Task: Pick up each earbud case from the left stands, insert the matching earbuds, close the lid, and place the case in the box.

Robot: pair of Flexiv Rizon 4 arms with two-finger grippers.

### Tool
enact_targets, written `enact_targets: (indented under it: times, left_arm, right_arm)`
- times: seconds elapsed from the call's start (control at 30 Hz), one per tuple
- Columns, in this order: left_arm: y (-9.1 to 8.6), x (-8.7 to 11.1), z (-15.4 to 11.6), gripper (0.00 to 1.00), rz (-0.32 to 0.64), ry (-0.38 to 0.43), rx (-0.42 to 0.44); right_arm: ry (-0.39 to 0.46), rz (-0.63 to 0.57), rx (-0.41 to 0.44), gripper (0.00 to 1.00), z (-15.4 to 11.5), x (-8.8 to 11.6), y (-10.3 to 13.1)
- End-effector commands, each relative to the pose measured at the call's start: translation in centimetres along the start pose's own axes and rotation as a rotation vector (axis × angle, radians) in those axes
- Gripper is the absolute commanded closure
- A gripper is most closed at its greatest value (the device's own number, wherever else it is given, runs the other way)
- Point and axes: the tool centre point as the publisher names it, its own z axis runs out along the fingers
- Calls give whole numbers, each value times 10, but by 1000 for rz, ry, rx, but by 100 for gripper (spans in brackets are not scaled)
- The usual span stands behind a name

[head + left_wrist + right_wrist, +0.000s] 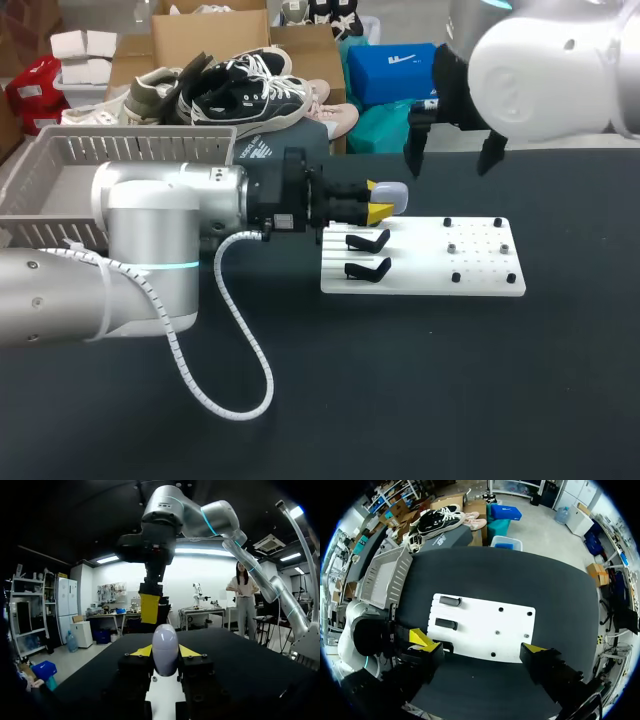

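Left gripper (pixel 378 200) pinches earbud case (pixel 397 196), long axis pointing right; right gripper (pixel 453 155), spread, hovers near, far-right.

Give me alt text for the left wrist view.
The left gripper is shut on a pale, egg-shaped case over the white board. Ahead, the right arm hangs above the black table.

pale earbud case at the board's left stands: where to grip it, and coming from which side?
Grip across its two long flanks at mid-body, coming in level from the white board's left end. The earbud case is held level, longer than wide, so the flanks look like the flattest opposed faces. The left gripper appears shut on it just so.
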Motion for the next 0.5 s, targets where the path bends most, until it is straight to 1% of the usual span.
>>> enact_targets:
  times: [0.03,0.23,0.3,0.33,0.4,0.43,0.47,0.5]
  left_arm:
    - [-10,-17,-21,100,-20,28,-53]
    - [-13,-32,-57,100,-50,72,-173]
    - [-14,-35,-76,100,-48,114,-229]
    - [-13,-35,-82,100,-51,123,-247]
    - [-9,-35,-104,100,-64,154,-322]
    - [-6,-35,-112,100,-57,177,-351]
    - [-4,-36,-116,100,-54,183,-366]
    - [1,-38,-126,100,-46,201,-406]
  right_arm:
    - [-142,2,-11,0,-2,19,-6]
    - [-142,2,-11,0,-2,19,-6]
    - [-142,2,-11,0,-2,19,-6]
    - [-142,2,-11,0,-2,19,-6]
    - [-142,2,-11,0,-2,19,-6]
    - [-142,2,-11,0,-2,19,-6]
    - [-142,2,-11,0,-2,19,-6]
    - [-142,2,-11,0,-2,19,-6]
